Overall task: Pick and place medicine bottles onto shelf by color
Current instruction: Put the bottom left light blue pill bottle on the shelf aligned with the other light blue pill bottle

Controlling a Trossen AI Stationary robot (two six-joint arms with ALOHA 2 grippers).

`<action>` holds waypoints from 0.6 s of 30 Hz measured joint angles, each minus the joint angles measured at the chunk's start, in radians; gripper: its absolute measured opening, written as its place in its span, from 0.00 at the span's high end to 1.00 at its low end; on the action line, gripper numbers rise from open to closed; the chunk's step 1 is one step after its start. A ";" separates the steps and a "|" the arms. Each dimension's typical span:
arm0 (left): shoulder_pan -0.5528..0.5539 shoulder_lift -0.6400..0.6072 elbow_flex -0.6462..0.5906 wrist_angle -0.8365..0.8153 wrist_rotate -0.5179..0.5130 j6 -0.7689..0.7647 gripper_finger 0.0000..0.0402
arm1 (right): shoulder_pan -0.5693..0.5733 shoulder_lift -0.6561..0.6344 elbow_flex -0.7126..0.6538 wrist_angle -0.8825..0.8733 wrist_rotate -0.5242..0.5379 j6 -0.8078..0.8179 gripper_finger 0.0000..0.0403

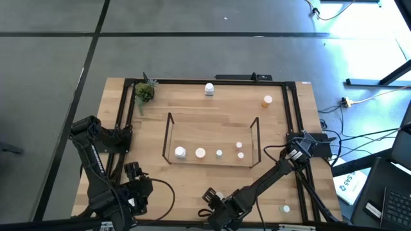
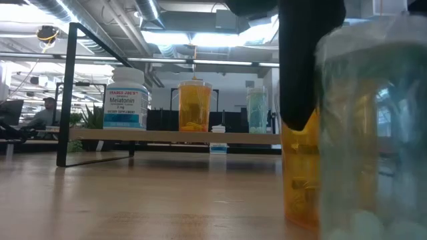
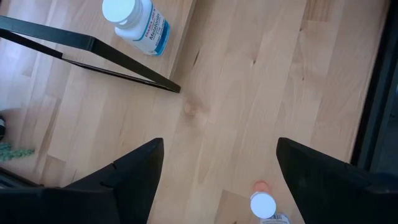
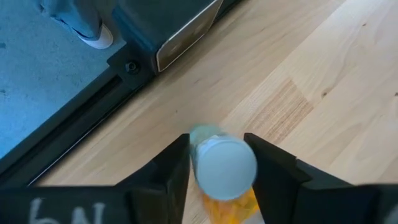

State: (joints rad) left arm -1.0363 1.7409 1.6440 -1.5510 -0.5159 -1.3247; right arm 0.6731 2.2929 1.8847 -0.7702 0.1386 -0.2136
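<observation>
- Your green bottle [image 4: 225, 177] stands upright near the worktop's [image 1: 212, 122] front edge, white cap between the right hand's [image 4: 217, 163] fingers, which flank it closely; whether they press it, you cannot tell
- Five bottles sit on the shelf [image 1: 212, 138]
- Your left hand [image 3: 214, 180] hangs open by the front-left corner

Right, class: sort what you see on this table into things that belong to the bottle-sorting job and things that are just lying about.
Part of the job:
- shelf
- bottles on the shelf
- white bottle
- loose orange bottle
- green bottle between the right gripper fingers
- left gripper, open

Just lying about:
- potted plant
- cables
</observation>
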 joint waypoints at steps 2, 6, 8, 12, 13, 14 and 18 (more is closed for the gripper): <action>0.000 0.000 0.000 0.000 0.000 0.000 0.24 | 0.000 0.000 0.000 0.004 0.000 0.000 0.67; 0.000 0.000 0.000 0.000 0.000 0.000 0.24 | 0.000 0.000 0.000 0.003 0.000 0.002 0.72; 0.000 0.000 0.000 0.000 0.000 0.000 0.24 | 0.000 0.000 0.000 0.010 0.000 0.003 0.72; 0.000 0.000 0.000 0.000 0.000 0.000 0.24 | 0.000 0.000 0.000 0.051 0.010 0.057 0.70; 0.000 0.000 0.000 0.000 0.000 0.000 0.24 | 0.000 0.000 0.000 0.066 0.017 0.087 0.70; 0.000 0.000 0.000 0.000 0.000 0.000 0.24 | 0.000 0.000 0.000 0.076 0.022 0.114 0.70; 0.000 0.000 0.000 0.000 0.000 0.001 0.24 | -0.002 0.000 0.000 0.082 0.025 0.180 0.71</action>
State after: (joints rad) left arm -1.0362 1.7409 1.6440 -1.5513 -0.5159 -1.3239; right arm 0.6712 2.2929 1.8851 -0.6880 0.1638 -0.0336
